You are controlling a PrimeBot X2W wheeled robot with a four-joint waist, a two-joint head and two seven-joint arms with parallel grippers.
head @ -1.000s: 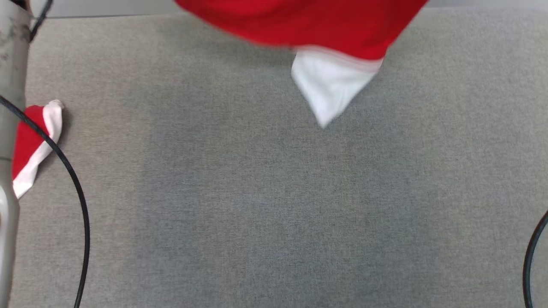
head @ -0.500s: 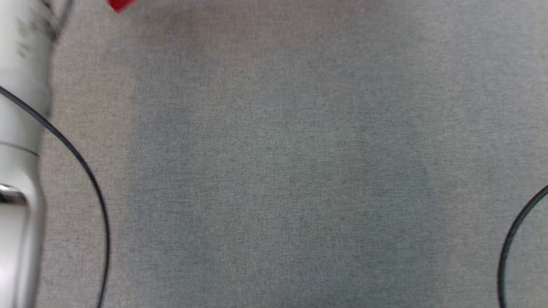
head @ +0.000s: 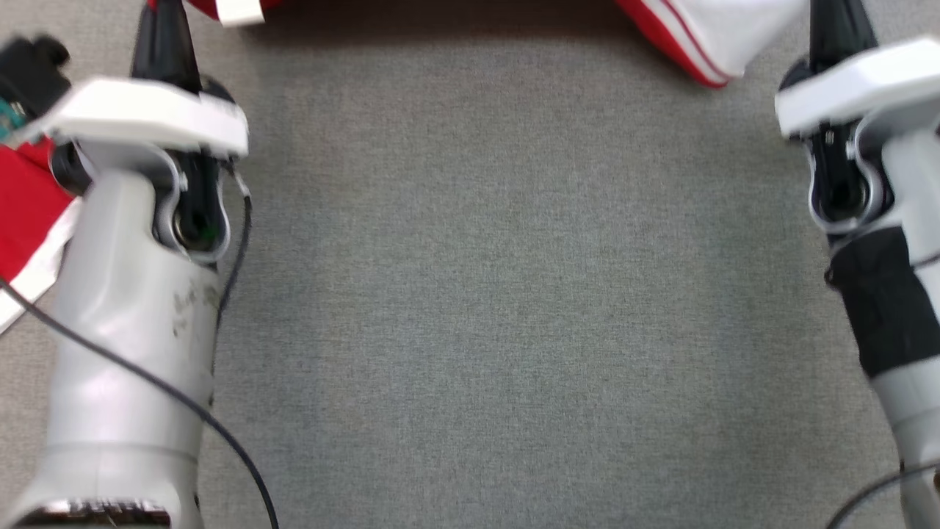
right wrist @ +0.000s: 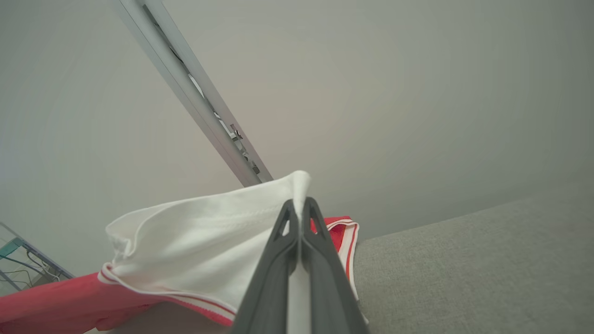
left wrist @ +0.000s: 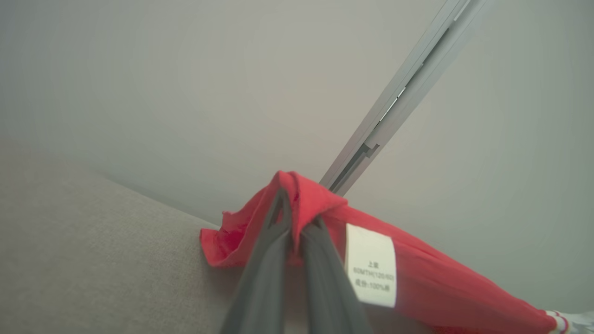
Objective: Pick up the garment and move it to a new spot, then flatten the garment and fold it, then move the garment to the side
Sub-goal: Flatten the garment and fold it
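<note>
Red garment (left wrist: 441, 283), bunched and dangling at the top of your head view a second ago, now stretches across the far part of the grey surface (head: 499, 294) between your left gripper (left wrist: 297, 218) and right gripper (right wrist: 299, 206), both clenched on it, so laying it flat looks next.

- Grey woven counter (head: 499, 294), running from 12 to 6 o'clock through the head view.
- Pale plain wall (left wrist: 162, 83) behind it.
- Metal rail (left wrist: 408, 88) on the wall, slanting toward 1 o'clock in the left wrist view.
- Dark wires (right wrist: 25, 266), at 8 o'clock in the right wrist view.
</note>
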